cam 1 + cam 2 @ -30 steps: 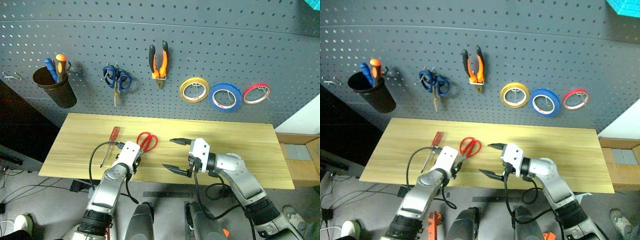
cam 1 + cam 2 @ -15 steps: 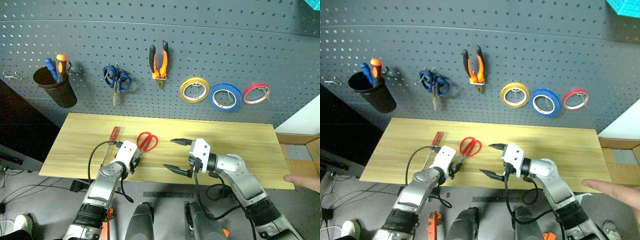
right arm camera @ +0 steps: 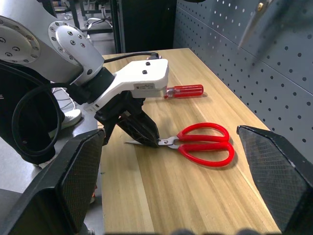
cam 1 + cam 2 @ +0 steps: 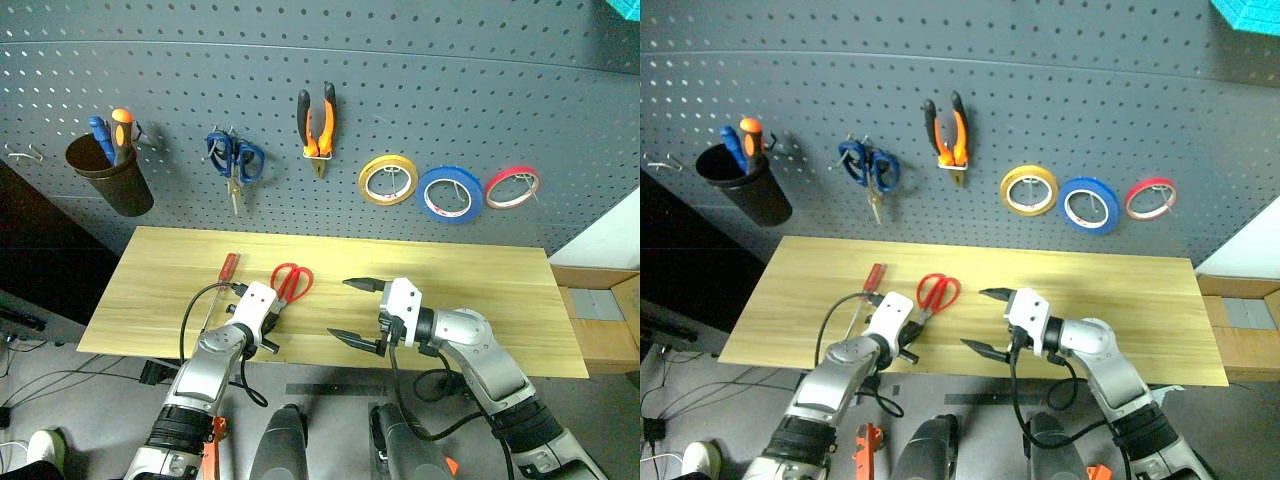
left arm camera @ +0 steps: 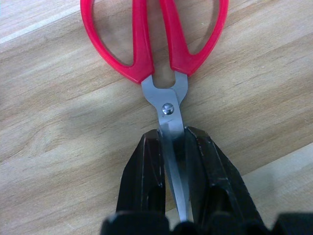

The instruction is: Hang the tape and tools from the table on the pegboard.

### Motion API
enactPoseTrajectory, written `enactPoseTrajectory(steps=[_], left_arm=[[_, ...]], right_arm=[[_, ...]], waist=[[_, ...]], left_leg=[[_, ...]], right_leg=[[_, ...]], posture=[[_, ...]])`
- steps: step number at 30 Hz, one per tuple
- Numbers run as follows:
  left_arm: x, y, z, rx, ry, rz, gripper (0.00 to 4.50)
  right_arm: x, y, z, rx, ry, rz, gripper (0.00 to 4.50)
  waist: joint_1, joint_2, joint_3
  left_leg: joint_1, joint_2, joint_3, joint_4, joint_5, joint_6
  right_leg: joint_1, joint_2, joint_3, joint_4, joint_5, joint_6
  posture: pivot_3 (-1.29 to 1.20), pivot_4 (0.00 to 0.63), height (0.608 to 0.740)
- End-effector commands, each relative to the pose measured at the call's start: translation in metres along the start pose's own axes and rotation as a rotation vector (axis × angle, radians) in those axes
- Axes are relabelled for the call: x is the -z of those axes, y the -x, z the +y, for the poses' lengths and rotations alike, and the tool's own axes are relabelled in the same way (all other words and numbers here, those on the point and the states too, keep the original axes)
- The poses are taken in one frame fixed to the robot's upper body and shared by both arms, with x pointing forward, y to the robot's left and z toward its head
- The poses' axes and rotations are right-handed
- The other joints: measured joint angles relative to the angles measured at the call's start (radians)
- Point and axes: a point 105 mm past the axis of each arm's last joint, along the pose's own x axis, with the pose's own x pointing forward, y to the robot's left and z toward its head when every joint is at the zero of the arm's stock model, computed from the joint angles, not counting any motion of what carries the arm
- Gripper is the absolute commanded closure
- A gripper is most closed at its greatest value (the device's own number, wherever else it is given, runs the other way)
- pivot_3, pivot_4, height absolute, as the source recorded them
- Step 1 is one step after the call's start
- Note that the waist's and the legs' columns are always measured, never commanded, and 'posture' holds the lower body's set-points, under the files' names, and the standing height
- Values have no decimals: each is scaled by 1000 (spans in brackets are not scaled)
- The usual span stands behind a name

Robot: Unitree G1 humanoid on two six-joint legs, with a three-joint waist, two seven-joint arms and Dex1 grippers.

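Red-handled scissors [image 4: 293, 282] lie flat on the light wood table [image 4: 480, 280], handles toward the pegboard [image 4: 450, 90]. My left gripper [image 5: 172, 134] is shut on their steel blades just behind the pivot; the right wrist view shows the same grip on the scissors [image 3: 203, 143]. To the right of them my right gripper [image 4: 350, 310] hovers open and empty, pointing left. A slim red-handled screwdriver [image 4: 228, 267] lies on the table to the left. The orange-and-black pliers [image 4: 317, 125] and the blue tape [image 4: 425, 196] hang on the pegboard.
A yellow roll [image 4: 365, 183] and a thin red roll [image 4: 489, 188] hang beside the blue tape. Blue-handled scissors [image 4: 235, 160] and a black cup [image 4: 110, 180] holding screwdrivers hang at the left. A cardboard box [image 4: 600, 310] sits past the table's right end.
My left gripper's fingers have closed onto the scissors' blades. A person's hand seen at the right edge half a second ago has gone. The right arm has not moved.
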Motion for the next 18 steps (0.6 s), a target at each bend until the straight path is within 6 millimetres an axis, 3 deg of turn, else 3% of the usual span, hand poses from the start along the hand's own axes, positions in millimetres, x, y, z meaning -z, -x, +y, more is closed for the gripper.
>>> enactPoseTrajectory(steps=[1,18], left_arm=[[1,1,4,-12,1,3,4215],[-5,-1,5,-39,-4,-19,4215]], right_arm=[[-11,2,-3,9,34,-40,0],[-10,4,-10,28,53,-37,0]], waist=[[0,0,0],[2,0,-1]], left_leg=[[0,0,0,0,0,0],[0,0,0,0,0,0]], right_leg=[[0,0,0,0,0,0],[0,0,0,0,0,0]], posture=[[102,228,740],[135,216,740]])
